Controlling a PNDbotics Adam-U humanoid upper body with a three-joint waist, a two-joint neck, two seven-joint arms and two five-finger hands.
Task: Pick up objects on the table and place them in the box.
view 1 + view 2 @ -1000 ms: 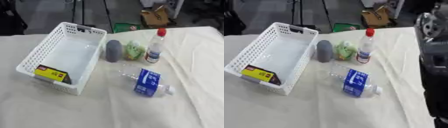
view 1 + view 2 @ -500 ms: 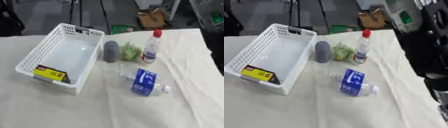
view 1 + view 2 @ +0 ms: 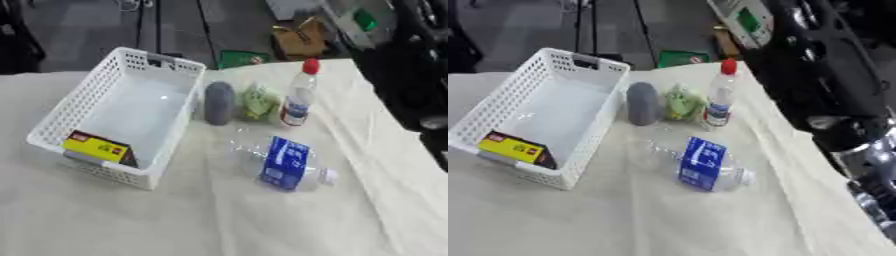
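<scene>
Four items on desk point(image 3: 105, 220) right of basket point(image 3: 61, 117): lying water bottle point(image 3: 284, 162), upright red-capped bottle point(image 3: 298, 95), grey object point(image 3: 219, 102), green object point(image 3: 259, 100) | yellow box point(image 3: 98, 148) inside basket | right arm point(image 3: 824, 85) at right edge, hand state cannot tell | left hand unseen

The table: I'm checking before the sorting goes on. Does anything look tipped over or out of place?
Only the clear water bottle with the blue label lies on its side on the cloth, while the red-capped bottle stands upright. No spill shows.

Cloth-covered table point(image 3: 105, 220) with basket point(image 3: 52, 136), bottles point(image 3: 289, 165)
</scene>
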